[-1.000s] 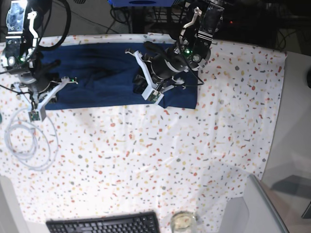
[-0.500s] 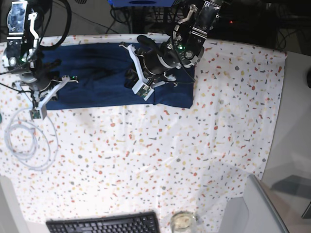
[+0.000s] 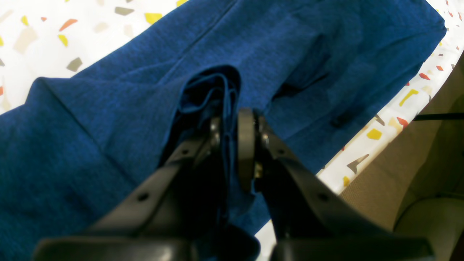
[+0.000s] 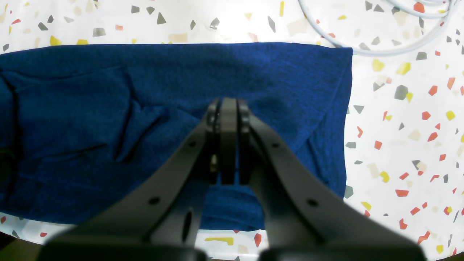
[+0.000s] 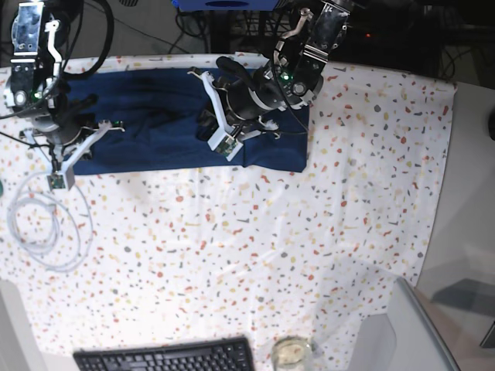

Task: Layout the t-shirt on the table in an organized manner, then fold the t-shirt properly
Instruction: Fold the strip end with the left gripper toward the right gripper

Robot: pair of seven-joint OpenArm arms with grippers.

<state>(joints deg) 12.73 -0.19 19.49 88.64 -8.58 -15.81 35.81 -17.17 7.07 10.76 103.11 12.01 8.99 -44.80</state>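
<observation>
the t-shirt (image 5: 166,124) lies as a long dark navy band along the upper edge of the desk (image 5: 255,247), from upper left to upper centre of the base view. its right end is doubled over on itself. in the left wrist view we see a bunched fold of the t-shirt (image 3: 326,54) pinched between the jaws of the left gripper (image 3: 232,134), so they stand narrow, clamped on cloth. in the base view that left gripper (image 5: 213,124) sits over the right part of the shirt, upper centre. the right gripper (image 4: 227,119) has its jaws pressed together with nothing between them, over the flat t-shirt (image 4: 90,119) near its straight edge; we can't tell if the tips touch the cloth. in the base view the right gripper (image 5: 87,104) is at upper left over the shirt's left end. a white cable (image 5: 42,228) coils on the desk at mid left, near the shirt but apart from it. a black keyboard (image 5: 166,357) and a glass (image 5: 291,352) sit at the bottom edge.
</observation>
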